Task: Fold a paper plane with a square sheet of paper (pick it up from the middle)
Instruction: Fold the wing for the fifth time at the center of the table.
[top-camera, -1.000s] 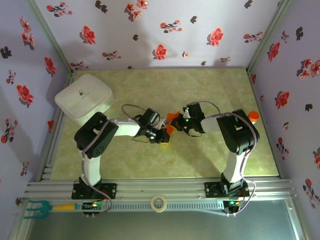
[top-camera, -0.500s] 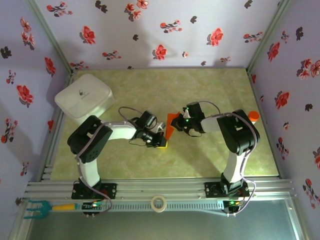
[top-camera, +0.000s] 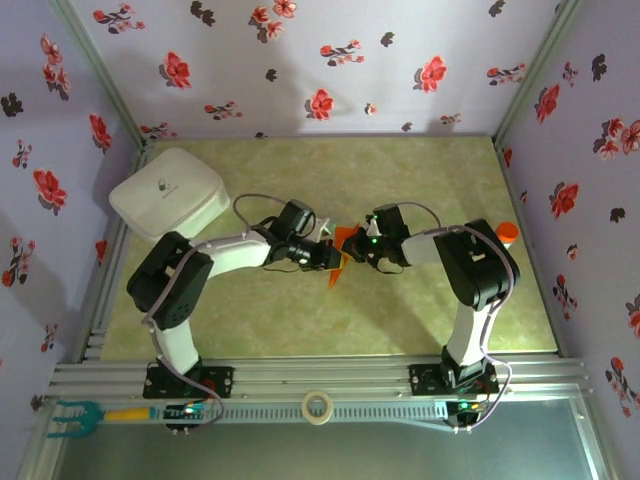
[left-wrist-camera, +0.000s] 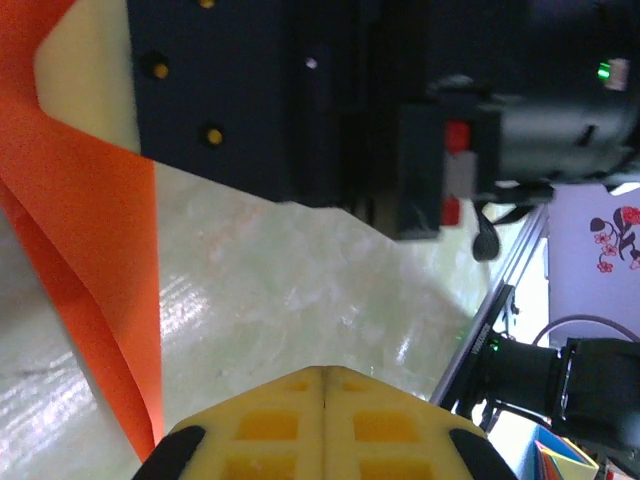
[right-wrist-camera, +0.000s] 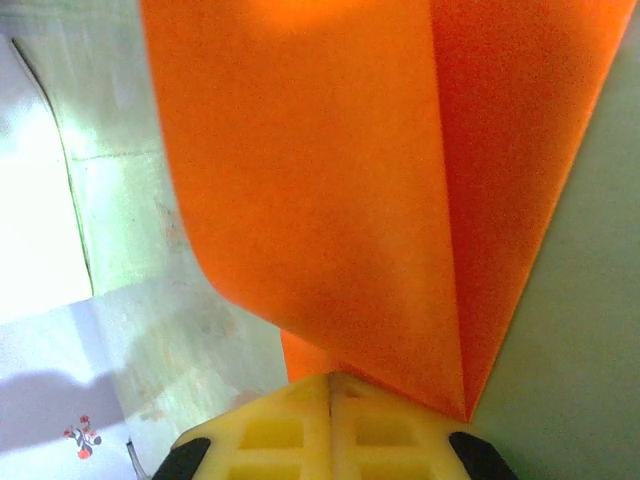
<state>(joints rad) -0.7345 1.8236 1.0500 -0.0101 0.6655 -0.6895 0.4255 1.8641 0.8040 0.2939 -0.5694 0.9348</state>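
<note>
The square sheet of paper (top-camera: 339, 266) is bright orange and creased into a layered wedge, standing on edge at mid-table between the two grippers. My right gripper (top-camera: 353, 251) is shut on it: in the right wrist view the yellow fingertips (right-wrist-camera: 300, 420) pinch the bottom of the paper (right-wrist-camera: 330, 170), which fans upward with one sharp crease. My left gripper (top-camera: 327, 256) is shut with nothing in it, just left of the sheet. In the left wrist view its gripper (left-wrist-camera: 324, 372) has its tips pressed together, with the paper (left-wrist-camera: 100, 230) to the left and the right gripper's dark body (left-wrist-camera: 330, 90) ahead.
A white lidded box (top-camera: 166, 196) sits at the table's far left. An orange-capped bottle (top-camera: 507, 232) stands by the right arm's elbow. A tape roll (top-camera: 318, 407) and a teal fork-like tool (top-camera: 70, 418) lie on the front rail.
My left gripper has risen from the near side of the paper, mostly straight up, and is now higher than the right gripper. The paper stands much as before, now partly hidden by the left gripper. The right arm has stayed put.
</note>
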